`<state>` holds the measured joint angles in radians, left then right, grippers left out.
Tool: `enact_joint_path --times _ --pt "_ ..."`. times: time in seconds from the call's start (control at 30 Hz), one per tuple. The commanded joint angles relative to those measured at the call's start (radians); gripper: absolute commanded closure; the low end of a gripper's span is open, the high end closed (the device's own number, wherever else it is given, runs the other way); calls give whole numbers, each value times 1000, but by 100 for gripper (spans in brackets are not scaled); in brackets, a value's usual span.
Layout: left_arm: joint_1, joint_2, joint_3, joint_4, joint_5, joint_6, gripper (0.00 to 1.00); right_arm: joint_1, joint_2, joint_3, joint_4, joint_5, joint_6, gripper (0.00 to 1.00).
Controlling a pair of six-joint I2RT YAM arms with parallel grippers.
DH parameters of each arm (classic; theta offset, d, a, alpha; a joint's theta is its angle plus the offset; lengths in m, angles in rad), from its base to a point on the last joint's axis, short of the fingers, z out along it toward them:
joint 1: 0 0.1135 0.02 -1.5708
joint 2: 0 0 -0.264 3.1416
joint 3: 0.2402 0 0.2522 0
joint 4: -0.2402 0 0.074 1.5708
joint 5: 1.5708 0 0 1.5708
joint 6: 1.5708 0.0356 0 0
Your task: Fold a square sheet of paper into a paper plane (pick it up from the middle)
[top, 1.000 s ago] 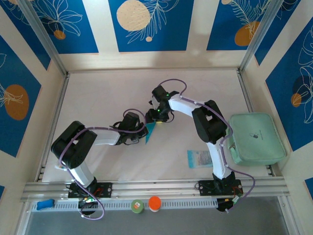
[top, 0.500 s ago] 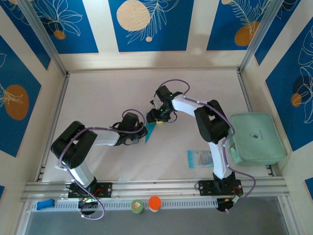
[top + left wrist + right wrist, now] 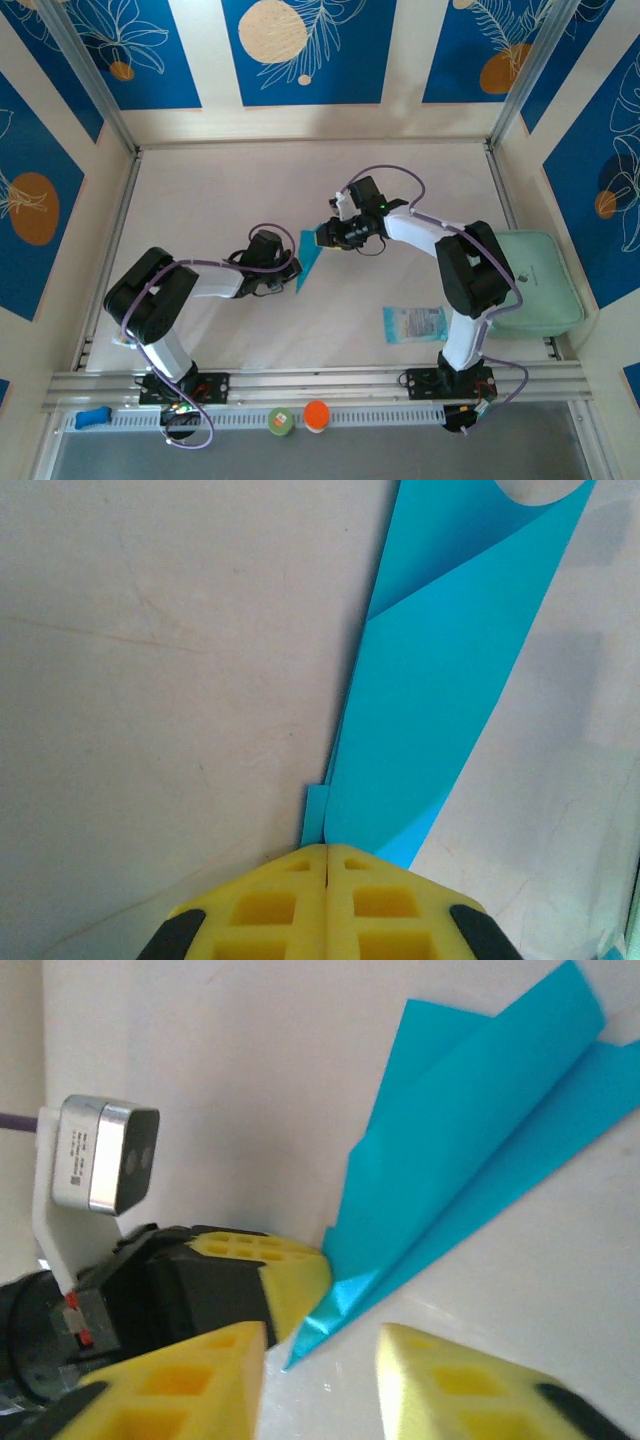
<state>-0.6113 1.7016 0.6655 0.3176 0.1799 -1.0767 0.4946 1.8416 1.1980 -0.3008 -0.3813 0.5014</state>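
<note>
The paper (image 3: 440, 680) is thin and smooth, bright cyan with a slight sheen. Its folds are crisp, and near the tip it catches the light almost like foil. The table (image 3: 200, 200) under it is matt off-white, faintly scuffed and scratched. The pads (image 3: 270, 910) on the left gripper (image 3: 328, 852) are yellow, soft-looking rubber or foam moulded with square hollows; those on the right gripper (image 3: 320, 1348) look the same. The arms (image 3: 215, 282) have glossy white plastic shells and matt black joints. The rail (image 3: 300, 384) is brushed metal. The packet (image 3: 412, 323) is shiny film, and the green pad (image 3: 530, 290) looks matt.
</note>
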Motion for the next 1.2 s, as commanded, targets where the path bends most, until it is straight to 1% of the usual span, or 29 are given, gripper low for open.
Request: enact_joint_path --times 0.0,0.13,0.27,0.47,0.6,0.93,1.17 --pt "9 39 -18 -41 23 -2 99 29 53 8 46 -83 55 74" --pt "9 45 -14 -34 36 3 99 53 115 54 35 -91 62 81" --pt "10 46 -8 -40 44 13 97 68 150 80 23 -81 59 84" --pt "8 52 -4 -43 52 20 96 72 178 93 -15 -33 48 87" --pt "9 57 -3 -42 58 27 95 73 185 93 -37 -4 42 87" --pt "9 67 -1 -43 67 33 95 76 216 111 -65 4 35 87" --pt "8 70 1 -41 70 33 95 76 222 116 -87 34 37 87"
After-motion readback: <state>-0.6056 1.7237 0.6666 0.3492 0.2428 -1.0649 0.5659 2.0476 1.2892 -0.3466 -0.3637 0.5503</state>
